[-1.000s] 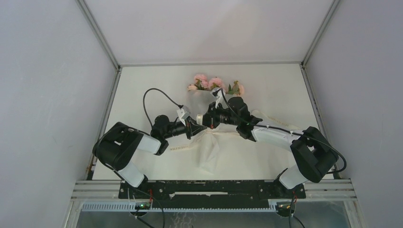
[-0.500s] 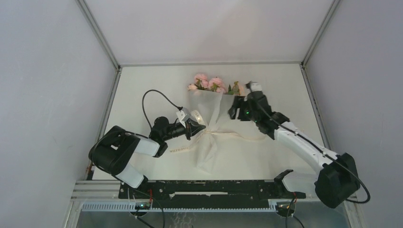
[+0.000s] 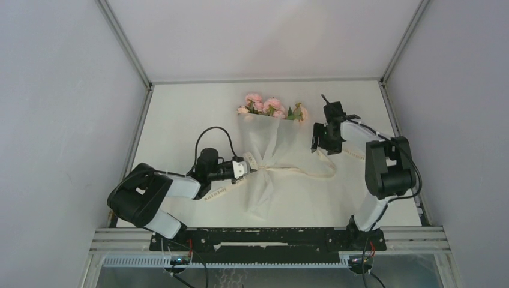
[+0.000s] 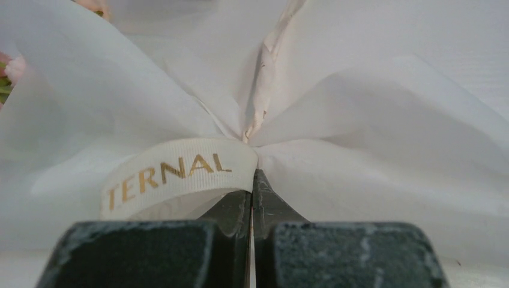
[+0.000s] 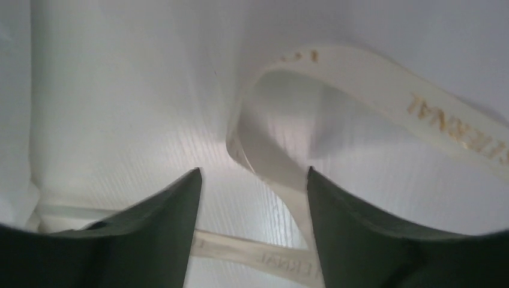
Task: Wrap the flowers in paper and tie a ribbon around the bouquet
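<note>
1. Biggest thing first: the flat white table (image 3: 180,120) carries the lot, and in the middle of it lies the bouquet (image 3: 264,144), heads to the far side and tail towards the arm bases
2. The thin, crinkly, translucent white paper (image 3: 259,195) is already gathered into a cone, pinched to a narrow waist and flaring out again below, so the wrapping looks done
3. The pale-pink artificial flowers (image 3: 267,107) with green leaves poke out of the cone's wide far mouth
4. Now the long, narrow cream fabric ribbon (image 3: 300,172) with gold lettering: it crosses the waist, one tail trails off to the near left, and the other runs right across the table and curls into a loop
5. The left gripper (image 3: 245,168) sits tight against the left of the waist, its jaws pressed together and nipping the ribbon right where the paper bunches, as the left wrist view shows
6. The right gripper (image 3: 320,139) hangs well off to the right of the cone, jaws wide apart with nothing in them, and its wrist view looks straight down on the curled ribbon loop
7. My call: this is the tying step, with the left side anchored and the right tail loose; whether any knot is formed at the waist, I cannot tell
8. The next move likely calls for the right gripper to drop onto that loop, close on the flat strip, and draw it against the left's hold without dragging the light cone sideways
</note>
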### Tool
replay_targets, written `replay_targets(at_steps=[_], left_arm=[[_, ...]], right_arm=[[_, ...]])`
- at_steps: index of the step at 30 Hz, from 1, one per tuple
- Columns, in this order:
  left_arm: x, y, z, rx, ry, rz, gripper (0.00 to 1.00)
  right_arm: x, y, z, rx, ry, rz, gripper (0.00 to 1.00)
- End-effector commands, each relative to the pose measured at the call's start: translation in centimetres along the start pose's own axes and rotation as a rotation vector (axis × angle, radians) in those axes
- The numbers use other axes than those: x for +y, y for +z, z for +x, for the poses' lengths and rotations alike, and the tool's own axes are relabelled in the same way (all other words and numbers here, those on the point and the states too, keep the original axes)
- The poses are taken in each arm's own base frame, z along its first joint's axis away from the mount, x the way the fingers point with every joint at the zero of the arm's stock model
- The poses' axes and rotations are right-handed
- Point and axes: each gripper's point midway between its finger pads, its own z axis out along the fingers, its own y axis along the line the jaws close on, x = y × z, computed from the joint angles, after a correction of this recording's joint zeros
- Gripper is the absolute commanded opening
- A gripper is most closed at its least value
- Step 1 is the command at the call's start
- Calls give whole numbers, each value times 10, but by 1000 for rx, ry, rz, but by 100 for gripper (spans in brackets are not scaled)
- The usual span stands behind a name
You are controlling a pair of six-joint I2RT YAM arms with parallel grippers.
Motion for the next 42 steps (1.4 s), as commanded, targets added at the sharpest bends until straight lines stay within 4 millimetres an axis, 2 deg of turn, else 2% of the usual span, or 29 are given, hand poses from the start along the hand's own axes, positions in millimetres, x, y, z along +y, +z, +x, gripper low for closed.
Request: replay_targets(at_steps=[1,3,5,9,12,14,16,18,21,23,25,28,29,32,33,34,37,38,40,42], left_arm=[[-10,-2,-6,-26,130,65,0],[-11,-3,-7,-29,134,70,0],[-13,-4,-10,-38,143,77,0],[-12,-7,-16,-45,167,65,0],[-19,-10,-11,-28,202,85,0],[-25,-13,-7,-19,230,106,0],[-32,-15,-4,-11,255,129,0],[-39,-16,0,-9,293,152,0],[-53,-21,7,-3,353,197,0],[-59,-24,9,-3,383,209,0],[-62,-25,9,-2,402,213,0],[-63,-26,9,1,410,208,0],[-63,-26,9,1,410,210,0],[-64,-26,9,1,411,211,0],[-63,-26,9,0,411,210,0],[-63,-25,8,0,411,210,0],[-63,-26,8,-1,412,210,0],[-63,-25,8,0,412,209,0],[-63,-26,9,1,410,208,0],[-63,-26,9,1,411,209,0]], right_arm=[[11,14,-9,42,-63,-42,62],[11,18,-4,66,-69,-42,26],[6,14,-4,55,-71,-24,0],[6,-13,-21,-50,-77,-31,0],[26,-45,-33,-148,-114,-107,0],[62,-79,-37,-228,-183,-215,0],[112,-127,-38,-346,-298,-347,0],[172,-169,-33,-458,-414,-481,0],[241,-202,-32,-571,-456,-632,0],[277,-209,-33,-596,-479,-682,0],[310,-203,-30,-554,-502,-725,0],[359,-189,-8,-455,-605,-790,0],[379,-179,5,-405,-649,-813,0],[409,-157,33,-268,-742,-846,0],[414,-151,37,-236,-764,-835,1],[410,-140,41,-193,-777,-795,9],[398,-126,33,-157,-772,-726,46],[392,-126,28,-161,-767,-717,59],[379,-135,18,-191,-760,-729,74],[362,-156,10,-243,-775,-775,80]])
